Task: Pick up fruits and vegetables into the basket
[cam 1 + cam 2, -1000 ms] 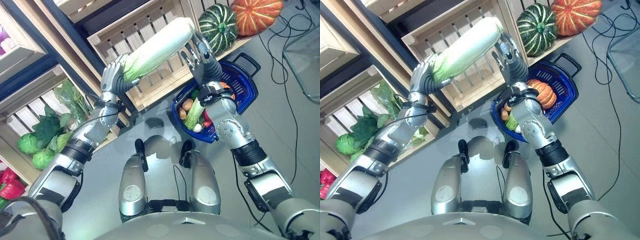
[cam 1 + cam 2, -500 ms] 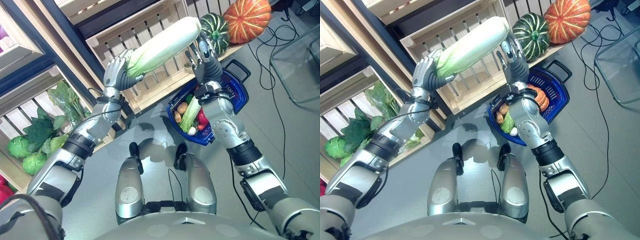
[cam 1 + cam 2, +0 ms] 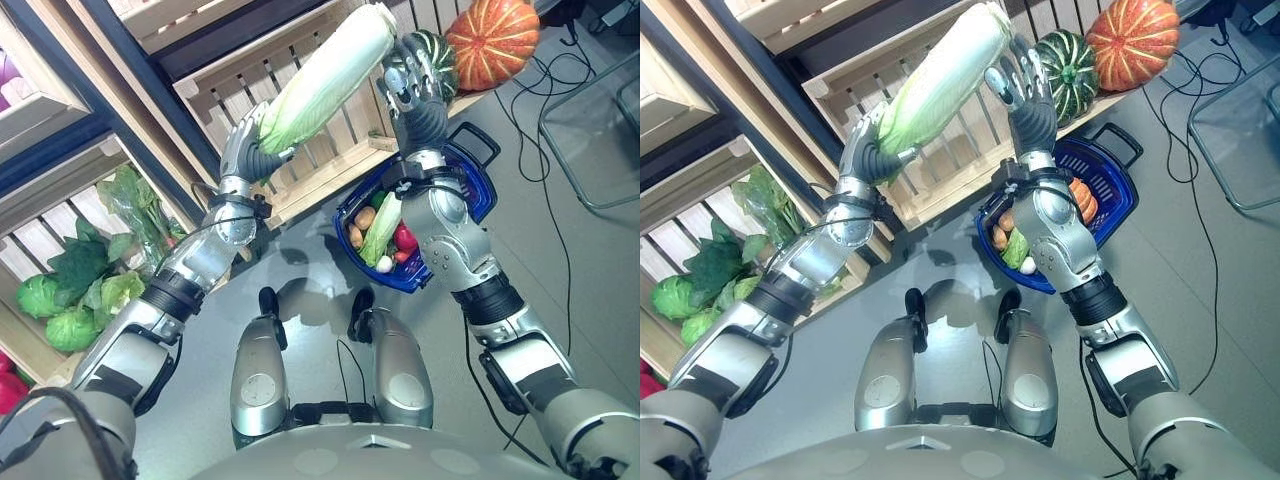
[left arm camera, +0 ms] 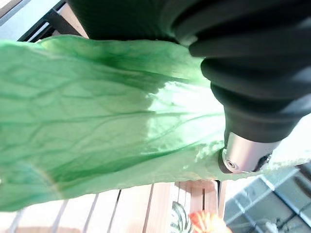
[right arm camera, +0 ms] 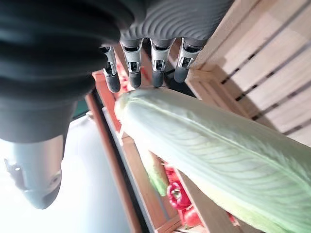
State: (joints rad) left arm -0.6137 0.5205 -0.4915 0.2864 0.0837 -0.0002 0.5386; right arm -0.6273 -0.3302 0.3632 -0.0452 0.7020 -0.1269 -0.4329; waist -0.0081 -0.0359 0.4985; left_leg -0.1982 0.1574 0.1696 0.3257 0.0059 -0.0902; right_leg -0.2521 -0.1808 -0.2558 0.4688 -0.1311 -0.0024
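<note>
Left eye view shows a long napa cabbage (image 3: 325, 75) held high in the air, slanting from its green leafy end at about 7 o'clock up to its pale end at about 1 o'clock, in front of the slatted wooden crate (image 3: 290, 150). The blue basket (image 3: 470, 190) sits on the floor well below it, toward 4 o'clock from the cabbage, already holding a potato, a leek-like stalk and something red.

The main risk, as I judge it, is the cabbage slipping out at the upper end. The left hand (image 3: 248, 150) has its fingers curled round the leafy end, and the left wrist view shows soft green leaf pressed against that hand; loose leaves can crush or tear, so this hold may give way under the weight. The right hand (image 3: 1018, 85) stands at the pale end with its fingers (image 5: 132, 68) straight and fully open, and the right wrist view shows them extended just past the cabbage, not closed on it, so that end is braced at best. If the two arms drift apart or tilt further on the way down, the cabbage could roll off the open hand, strike the crate or land beside the basket. It is also longer than the basket looks wide, so it may tip out over the rim.
</note>
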